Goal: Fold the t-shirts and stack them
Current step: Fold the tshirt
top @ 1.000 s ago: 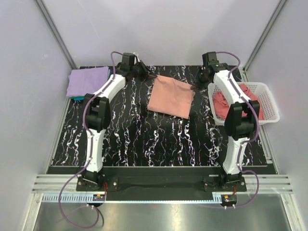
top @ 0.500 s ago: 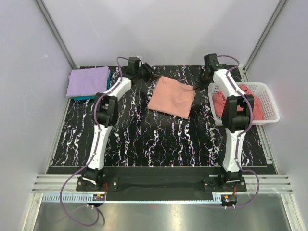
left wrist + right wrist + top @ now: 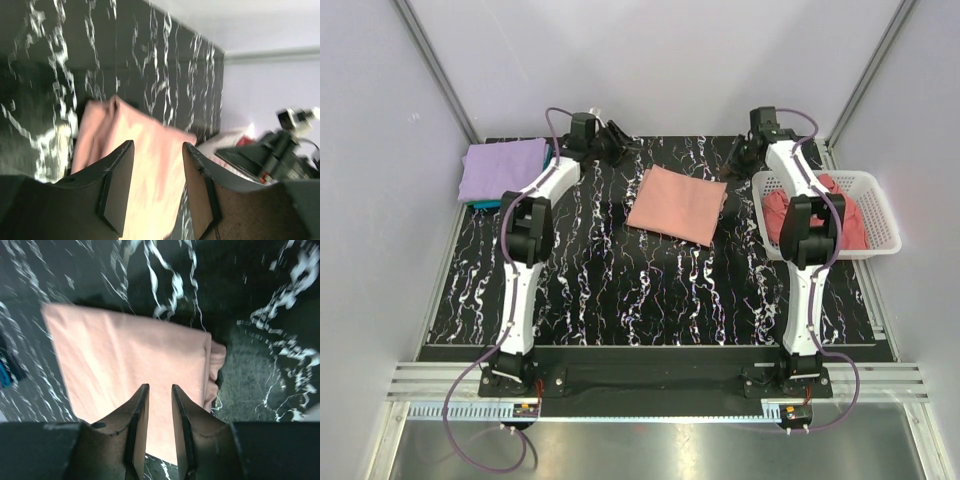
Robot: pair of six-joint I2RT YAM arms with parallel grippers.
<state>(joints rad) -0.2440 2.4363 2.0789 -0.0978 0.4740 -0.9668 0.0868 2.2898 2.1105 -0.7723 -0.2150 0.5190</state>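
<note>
folded salmon t-shirt (image 3: pixel 677 205) on table (image 3: pixel 620 290)

Salmon t-shirt (image 3: pixel 676 205) lies mid-table — basket (image 3: pixel 892 228) blocks right edge, lavender t-shirt (image 3: pixel 502 170) far-left corner.

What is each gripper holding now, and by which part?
Nothing. The left gripper and the right gripper both stand open, clear of the folded salmon-pink t-shirt.
</note>
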